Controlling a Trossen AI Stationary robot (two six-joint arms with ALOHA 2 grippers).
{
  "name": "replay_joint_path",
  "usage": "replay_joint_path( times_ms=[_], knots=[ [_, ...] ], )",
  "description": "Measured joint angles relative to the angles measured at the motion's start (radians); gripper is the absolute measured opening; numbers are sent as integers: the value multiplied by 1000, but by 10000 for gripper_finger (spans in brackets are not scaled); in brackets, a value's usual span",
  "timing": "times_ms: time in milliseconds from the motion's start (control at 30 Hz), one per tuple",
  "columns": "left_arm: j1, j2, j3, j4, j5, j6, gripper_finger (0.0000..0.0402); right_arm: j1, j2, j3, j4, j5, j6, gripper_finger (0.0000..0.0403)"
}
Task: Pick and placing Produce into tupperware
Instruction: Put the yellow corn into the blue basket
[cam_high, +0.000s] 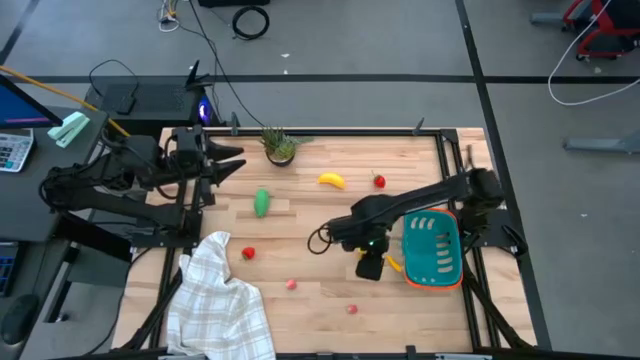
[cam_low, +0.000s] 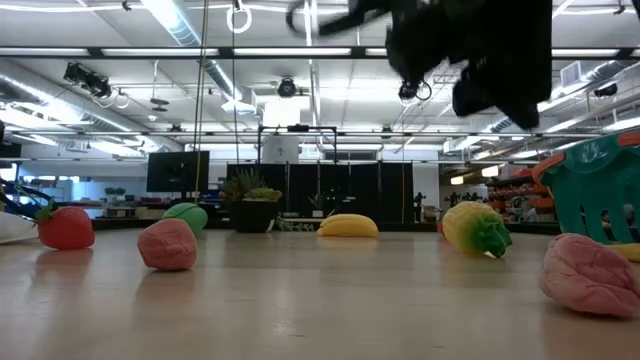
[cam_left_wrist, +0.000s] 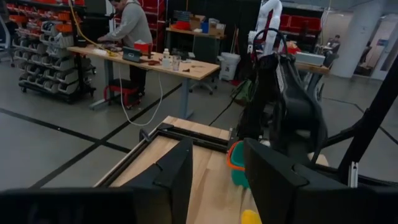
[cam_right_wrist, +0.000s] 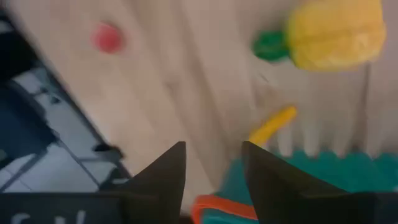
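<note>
The teal basket tub with an orange rim (cam_high: 432, 250) stands at the table's right edge. My right gripper (cam_high: 370, 266) hangs open above the table just left of the tub, touching nothing. The yellow pineapple with a green crown (cam_right_wrist: 336, 34) lies on the wood beyond its fingers (cam_right_wrist: 168, 177). The banana (cam_high: 332, 180), the green vegetable (cam_high: 262, 202) and several small red fruits (cam_high: 248, 253) lie scattered on the table. My left gripper (cam_high: 225, 160) waits open at the far left, raised.
A potted green plant (cam_high: 280, 146) stands at the far edge. A white checked cloth (cam_high: 220, 300) is heaped at the near left corner. A thin yellow piece (cam_right_wrist: 272, 124) sticks out beside the tub. A person is at a bench in the room behind.
</note>
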Motion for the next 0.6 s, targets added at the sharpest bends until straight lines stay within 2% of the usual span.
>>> replay_joint_path(
  times_ms=[167,600],
  knots=[
    [0,0,0,-4,0,0,136,-10,81,0,-52,6,-4,163],
    [-3,22,0,-5,0,1,136,-6,192,0,-104,25,7,162]
  ],
)
